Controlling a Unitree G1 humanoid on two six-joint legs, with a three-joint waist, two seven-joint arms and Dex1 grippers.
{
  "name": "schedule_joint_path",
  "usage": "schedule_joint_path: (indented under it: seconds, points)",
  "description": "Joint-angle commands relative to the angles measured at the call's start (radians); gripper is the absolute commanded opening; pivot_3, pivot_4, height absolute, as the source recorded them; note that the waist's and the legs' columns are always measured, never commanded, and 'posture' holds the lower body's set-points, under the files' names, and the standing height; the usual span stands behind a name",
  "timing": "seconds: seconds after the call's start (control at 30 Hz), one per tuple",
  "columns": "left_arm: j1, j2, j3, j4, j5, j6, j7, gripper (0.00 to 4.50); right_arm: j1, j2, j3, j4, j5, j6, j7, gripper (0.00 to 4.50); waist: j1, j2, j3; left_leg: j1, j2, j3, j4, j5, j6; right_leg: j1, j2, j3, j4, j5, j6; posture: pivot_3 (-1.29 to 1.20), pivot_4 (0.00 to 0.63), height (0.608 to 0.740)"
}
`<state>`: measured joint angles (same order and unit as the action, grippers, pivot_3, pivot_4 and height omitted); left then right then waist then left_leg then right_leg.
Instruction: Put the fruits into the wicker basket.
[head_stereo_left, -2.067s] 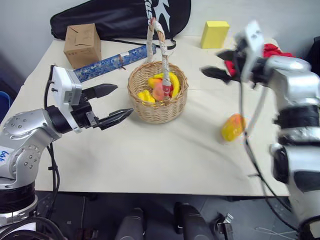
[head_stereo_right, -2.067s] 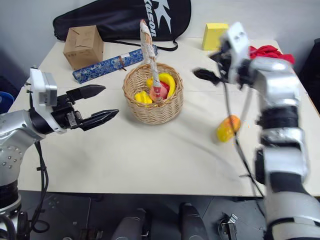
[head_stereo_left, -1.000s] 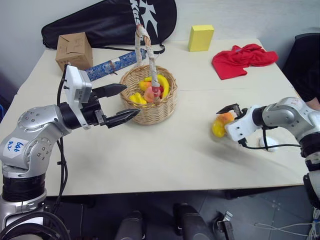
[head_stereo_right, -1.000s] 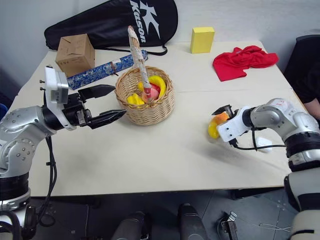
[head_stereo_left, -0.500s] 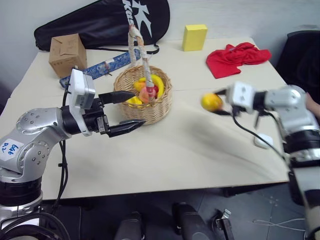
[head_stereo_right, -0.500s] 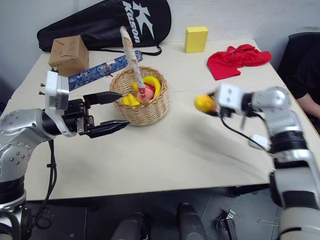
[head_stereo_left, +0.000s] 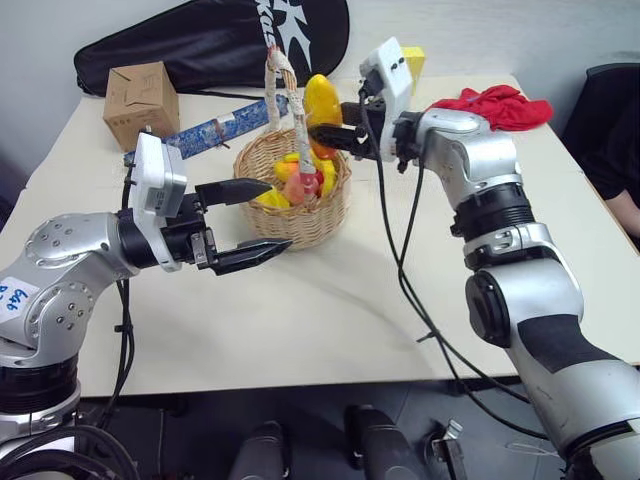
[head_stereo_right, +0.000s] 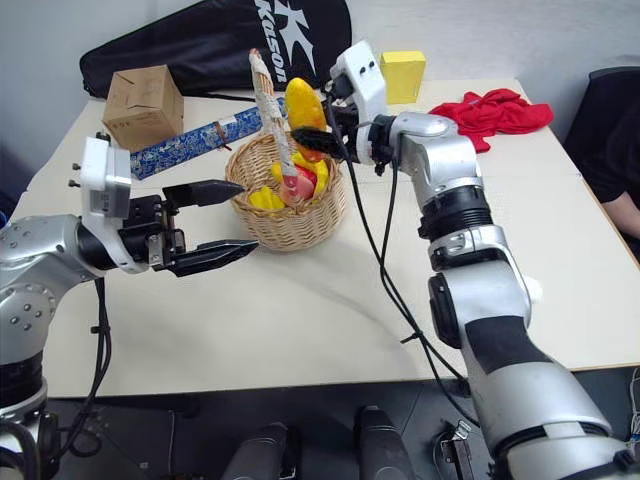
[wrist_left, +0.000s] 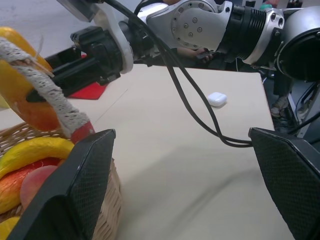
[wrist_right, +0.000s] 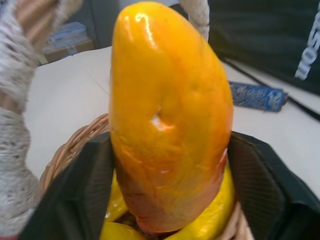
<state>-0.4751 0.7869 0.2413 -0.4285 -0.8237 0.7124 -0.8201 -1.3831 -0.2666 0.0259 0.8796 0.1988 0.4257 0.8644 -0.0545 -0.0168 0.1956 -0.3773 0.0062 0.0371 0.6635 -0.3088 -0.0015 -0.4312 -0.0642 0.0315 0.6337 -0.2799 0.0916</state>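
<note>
The wicker basket (head_stereo_left: 300, 222) stands mid-table, its fabric-wrapped handle (head_stereo_left: 283, 90) arching high. Yellow bananas (head_stereo_left: 326, 176) and a pink peach (head_stereo_left: 294, 188) lie inside it. My right gripper (head_stereo_left: 326, 136) is shut on the yellow-orange mango (head_stereo_left: 320, 108) and holds it upright just over the basket's far rim, beside the handle. In the right wrist view the mango (wrist_right: 170, 115) sits between both black fingers (wrist_right: 85, 200), with the bananas below it. My left gripper (head_stereo_left: 278, 214) hovers open at the basket's near left side with nothing in it.
A brown cardboard box (head_stereo_left: 140, 100) and a blue patterned roll (head_stereo_left: 200, 135) lie back left, in front of a black racket bag (head_stereo_left: 200, 40). A yellow block (head_stereo_left: 412, 62) and red cloth (head_stereo_left: 495, 105) are back right. A small white case (wrist_left: 217, 99) lies on the table's right side.
My right gripper closed on the mango at the table's right side, then carried it up and left to above the basket, rolling the wrist. The left gripper stayed open beside the basket.
</note>
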Motion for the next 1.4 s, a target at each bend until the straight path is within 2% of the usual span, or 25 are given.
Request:
schedule_joint_path:
  seconds: [0.03,0.17,0.23,0.37,0.47,0.6,0.77,0.9,1.03,1.13,1.4]
  points:
    - [0.030,0.011,0.057,-0.052,-0.014,-0.014,0.022,4.50,-0.030,-0.026,-0.013,0.000,-0.004,0.000,0.026,4.45,-0.001,0.000,0.000,0.000,0.000,0.000,0.000,0.000,0.000,0.000,0.000,0.000,-0.001,0.000,0.000,0.00,0.150,0.740]
    - [0.060,0.015,0.089,-0.056,-0.022,-0.013,0.036,4.50,-0.026,-0.119,-0.062,-0.090,0.039,0.086,0.070,4.45,0.003,0.000,0.000,-0.011,0.000,0.000,0.002,0.000,0.000,-0.012,0.000,0.000,0.002,0.000,0.001,0.00,0.150,0.740]
    - [0.076,0.021,0.111,-0.055,-0.026,-0.010,0.039,4.50,0.030,-0.188,-0.089,-0.241,0.105,0.214,0.126,4.45,0.006,0.000,0.000,-0.016,0.000,0.000,0.003,0.000,-0.001,-0.016,0.000,0.000,0.003,0.000,0.001,0.00,0.150,0.740]
    - [0.098,0.044,0.142,-0.045,-0.021,-0.014,0.033,4.50,0.196,-0.255,-0.116,-0.562,0.262,0.483,0.179,4.45,0.010,-0.001,-0.001,-0.015,0.001,0.000,0.001,0.000,0.000,-0.016,0.001,-0.001,0.000,0.000,0.001,0.00,0.150,0.740]
    - [0.096,0.062,0.165,-0.033,-0.021,-0.014,0.033,4.50,0.326,-0.207,-0.130,-0.741,0.344,0.595,0.114,4.45,-0.001,-0.002,-0.001,-0.013,0.003,0.001,0.001,-0.001,0.000,-0.014,0.002,0.000,0.001,0.000,0.001,0.00,0.150,0.740]
    - [0.083,0.078,0.168,-0.027,-0.023,-0.013,0.032,4.50,0.387,-0.111,-0.128,-0.802,0.372,0.626,0.015,4.45,-0.004,-0.002,-0.001,-0.011,0.002,0.002,0.002,0.000,0.002,-0.015,0.003,0.002,0.008,0.001,0.000,0.00,0.150,0.740]
    - [0.062,0.087,0.160,-0.015,-0.020,-0.015,0.031,4.50,0.357,0.010,-0.136,-0.711,0.359,0.571,-0.104,4.45,-0.001,-0.003,-0.002,-0.009,0.002,0.001,0.003,0.001,0.002,-0.015,0.003,0.001,0.008,0.002,-0.002,0.00,0.150,0.740]
    - [0.052,0.090,0.156,-0.004,-0.016,-0.018,0.028,4.50,0.330,0.072,-0.127,-0.671,0.379,0.543,-0.117,4.45,-0.001,-0.003,-0.002,-0.010,0.002,0.000,0.002,0.001,0.002,-0.015,0.003,0.000,0.011,0.002,-0.002,0.00,0.150,0.740]
    - [0.047,0.089,0.152,0.003,-0.009,-0.025,0.028,4.50,0.297,0.143,-0.093,-0.608,0.324,0.440,-0.173,4.45,-0.005,-0.003,-0.002,-0.011,0.002,0.001,0.002,0.002,0.000,-0.015,0.002,0.001,0.008,0.002,-0.002,0.00,0.150,0.740]
    - [0.037,0.085,0.147,0.009,-0.004,-0.031,0.032,4.50,0.309,0.146,-0.048,-0.628,0.292,0.359,-0.138,3.90,-0.004,-0.003,-0.002,-0.011,0.002,0.001,0.002,0.003,-0.001,-0.015,0.002,0.000,0.007,0.002,-0.002,0.00,0.150,0.740]
    - [0.029,0.071,0.134,0.024,0.006,-0.047,0.030,4.50,0.356,0.106,-0.036,-0.717,0.319,0.348,-0.090,1.17,-0.002,-0.003,-0.002,-0.011,0.002,0.000,0.002,0.001,0.002,-0.015,0.002,0.000,0.007,0.002,-0.002,0.00,0.150,0.740]
